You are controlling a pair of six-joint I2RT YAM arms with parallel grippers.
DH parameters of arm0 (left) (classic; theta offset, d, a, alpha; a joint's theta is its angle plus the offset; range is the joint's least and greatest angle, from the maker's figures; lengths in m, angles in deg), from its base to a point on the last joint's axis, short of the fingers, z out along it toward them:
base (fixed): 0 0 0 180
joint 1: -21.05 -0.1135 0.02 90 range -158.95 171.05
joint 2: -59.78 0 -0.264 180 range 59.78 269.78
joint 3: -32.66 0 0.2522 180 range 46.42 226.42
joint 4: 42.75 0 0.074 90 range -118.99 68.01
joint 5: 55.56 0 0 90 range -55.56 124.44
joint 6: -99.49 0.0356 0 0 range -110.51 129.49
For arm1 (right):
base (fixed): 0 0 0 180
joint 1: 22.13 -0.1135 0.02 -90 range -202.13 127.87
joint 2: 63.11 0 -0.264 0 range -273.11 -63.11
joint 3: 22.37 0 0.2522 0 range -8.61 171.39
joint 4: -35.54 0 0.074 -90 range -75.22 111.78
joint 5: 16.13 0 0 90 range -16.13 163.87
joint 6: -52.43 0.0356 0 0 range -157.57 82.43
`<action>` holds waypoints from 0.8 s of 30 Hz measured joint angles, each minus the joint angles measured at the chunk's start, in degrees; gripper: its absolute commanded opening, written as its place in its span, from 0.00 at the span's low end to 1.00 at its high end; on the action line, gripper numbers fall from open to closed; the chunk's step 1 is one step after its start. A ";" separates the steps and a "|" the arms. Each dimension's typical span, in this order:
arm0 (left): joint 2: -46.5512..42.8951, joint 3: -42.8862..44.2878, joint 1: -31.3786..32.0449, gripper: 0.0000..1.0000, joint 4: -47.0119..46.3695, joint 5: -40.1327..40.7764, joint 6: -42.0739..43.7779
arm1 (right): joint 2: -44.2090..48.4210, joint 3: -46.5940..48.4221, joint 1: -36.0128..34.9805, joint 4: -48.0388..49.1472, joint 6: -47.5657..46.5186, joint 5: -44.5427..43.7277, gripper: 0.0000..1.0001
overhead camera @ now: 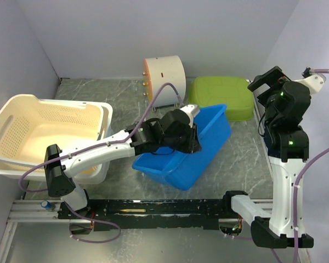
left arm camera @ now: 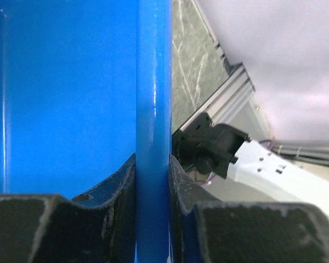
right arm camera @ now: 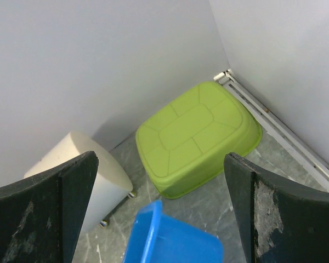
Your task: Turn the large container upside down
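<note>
A blue plastic bin (overhead camera: 178, 161) sits mid-table, tilted, with its far right end raised and its near left corner on the table. My left gripper (overhead camera: 193, 134) is shut on the bin's long rim; in the left wrist view the blue rim (left arm camera: 153, 82) runs straight between the two black fingers, and the gripper (left arm camera: 153, 183) is clamped on it. My right gripper (overhead camera: 267, 82) is open and empty, held high at the right, looking down at the bin's far corner (right arm camera: 170, 238). Its fingers (right arm camera: 55, 208) are wide apart.
A lime green tub (overhead camera: 222, 96) lies upside down at the back right, also in the right wrist view (right arm camera: 197, 131). A white cylinder on castors (overhead camera: 164, 76) lies on its side at the back. A large cream perforated basket (overhead camera: 49, 126) stands at the left.
</note>
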 measured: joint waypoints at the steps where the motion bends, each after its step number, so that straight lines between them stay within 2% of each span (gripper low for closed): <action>1: -0.37 -0.28 -1.20 0.07 -0.92 -0.81 -0.79 | 0.55 -0.22 0.00 0.24 0.00 0.20 1.00; 10: -1.55 -4.68 -4.13 0.07 -9.99 -5.60 -8.33 | 0.76 -0.22 0.00 0.87 -0.04 0.28 1.00; 24: -13.22 -23.87 -13.00 0.07 -28.74 -7.32 -30.82 | -0.15 -0.22 0.00 0.90 0.02 0.68 1.00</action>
